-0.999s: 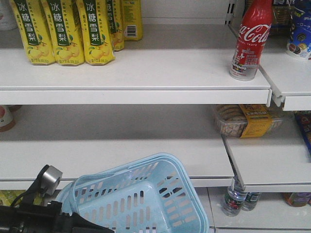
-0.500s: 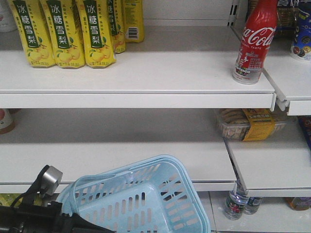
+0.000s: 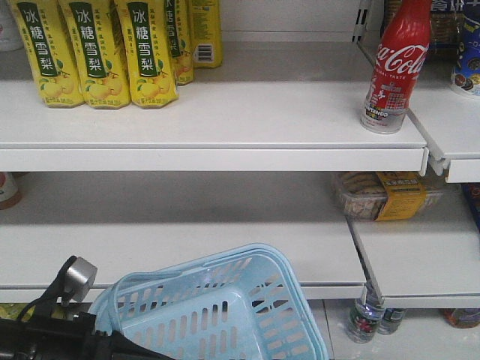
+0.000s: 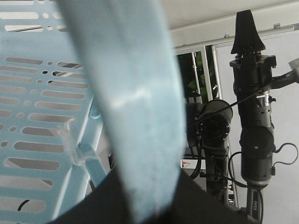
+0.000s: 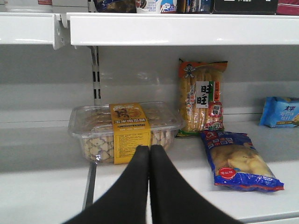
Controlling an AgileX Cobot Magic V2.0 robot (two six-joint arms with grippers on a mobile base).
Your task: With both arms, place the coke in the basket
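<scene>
The coke [image 3: 395, 67], a slim red bottle with white script, stands upright at the right end of the upper shelf. The pale blue basket [image 3: 217, 311] hangs tilted at the bottom of the front view, in front of the lower shelf. My left arm [image 3: 45, 341] reaches it from the bottom left. In the left wrist view my left gripper [image 4: 149, 207] is shut on the basket's blurred blue handle [image 4: 131, 93]. My right gripper [image 5: 149, 149] is shut and empty, pointing at a middle shelf. The coke is not in the right wrist view.
Yellow drink cartons [image 3: 97, 52] fill the upper shelf's left end. A clear cookie box [image 5: 124, 130], a rice cracker bag [image 5: 202, 98] and a blue snack bag [image 5: 238, 161] lie in front of the right gripper. Small bottles [image 3: 367, 319] stand on the lowest shelf.
In the front view the shelves and the coke have slid slightly down and right. The basket stays in the left gripper, a little lower in the frame.
</scene>
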